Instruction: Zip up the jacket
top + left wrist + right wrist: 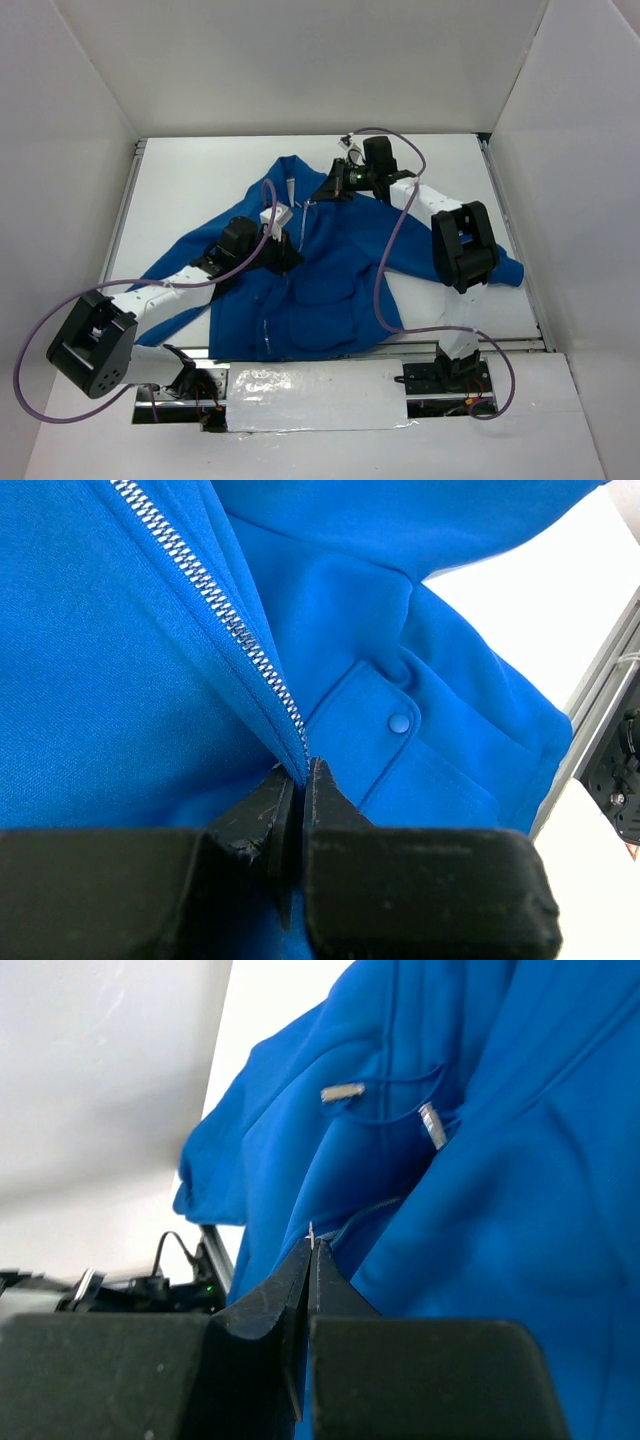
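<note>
The royal-blue jacket [330, 290] lies spread on the white table, collar toward the back. My left gripper [287, 252] sits mid-front on it. In the left wrist view it [302, 772] is shut on the fabric edge at the lower end of the silver zipper teeth [215, 605], beside a flap pocket with a snap [399, 722]. My right gripper [333, 188] is near the collar. In the right wrist view it [312, 1243] is shut on a small silver zipper pull [311, 1232], with blue fabric [500, 1210] lifted behind it.
White walls enclose the table on three sides. Metal rails [122, 215] run along the left and right table edges. Purple cables [385, 270] loop over the jacket and off the left arm. A shiny taped strip [315, 395] lies between the arm bases.
</note>
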Available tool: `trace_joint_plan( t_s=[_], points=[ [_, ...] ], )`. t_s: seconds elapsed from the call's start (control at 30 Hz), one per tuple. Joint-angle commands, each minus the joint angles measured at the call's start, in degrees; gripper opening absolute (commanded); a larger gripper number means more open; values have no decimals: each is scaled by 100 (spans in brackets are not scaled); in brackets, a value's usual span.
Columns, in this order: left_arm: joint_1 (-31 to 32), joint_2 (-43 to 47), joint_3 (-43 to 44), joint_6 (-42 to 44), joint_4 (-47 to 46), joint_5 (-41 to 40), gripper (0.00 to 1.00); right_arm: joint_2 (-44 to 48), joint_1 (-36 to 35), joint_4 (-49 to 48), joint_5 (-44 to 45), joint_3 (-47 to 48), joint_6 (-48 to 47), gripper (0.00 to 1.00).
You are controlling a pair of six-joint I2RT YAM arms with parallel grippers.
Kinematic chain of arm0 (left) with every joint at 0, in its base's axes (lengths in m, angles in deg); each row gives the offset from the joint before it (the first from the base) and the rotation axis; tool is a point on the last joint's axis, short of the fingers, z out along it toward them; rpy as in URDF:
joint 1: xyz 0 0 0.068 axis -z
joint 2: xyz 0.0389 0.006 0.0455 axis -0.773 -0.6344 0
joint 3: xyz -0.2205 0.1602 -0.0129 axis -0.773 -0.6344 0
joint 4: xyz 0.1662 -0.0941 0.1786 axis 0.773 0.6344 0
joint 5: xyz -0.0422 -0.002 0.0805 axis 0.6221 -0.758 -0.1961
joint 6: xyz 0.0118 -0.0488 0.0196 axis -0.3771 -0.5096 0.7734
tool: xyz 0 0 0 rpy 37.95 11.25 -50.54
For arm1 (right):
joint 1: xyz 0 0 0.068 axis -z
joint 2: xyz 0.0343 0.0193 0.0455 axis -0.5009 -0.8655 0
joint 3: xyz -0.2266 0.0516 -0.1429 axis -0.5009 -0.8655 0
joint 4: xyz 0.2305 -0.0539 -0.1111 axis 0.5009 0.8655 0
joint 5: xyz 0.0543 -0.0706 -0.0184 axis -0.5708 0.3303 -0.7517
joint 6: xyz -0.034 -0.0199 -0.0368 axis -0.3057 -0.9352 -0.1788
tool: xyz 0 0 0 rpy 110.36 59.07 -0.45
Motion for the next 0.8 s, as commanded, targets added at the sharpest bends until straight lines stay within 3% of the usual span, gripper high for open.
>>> trace_joint_plan(
  t_s=[0.0, 0.2, 0.77],
  points=[
    [54, 262, -98, -140, 80, 420, 0, -221, 149, 296, 598, 502, -294, 0],
    [62, 447, -195, -228, 63, 490, 0, -388, 149, 138, 695, 643, -100, 0],
    [264, 921, -212, -324, 344, 490, 0, -1900, 368, 894, 1187, 3042, 57, 0]
  ],
)
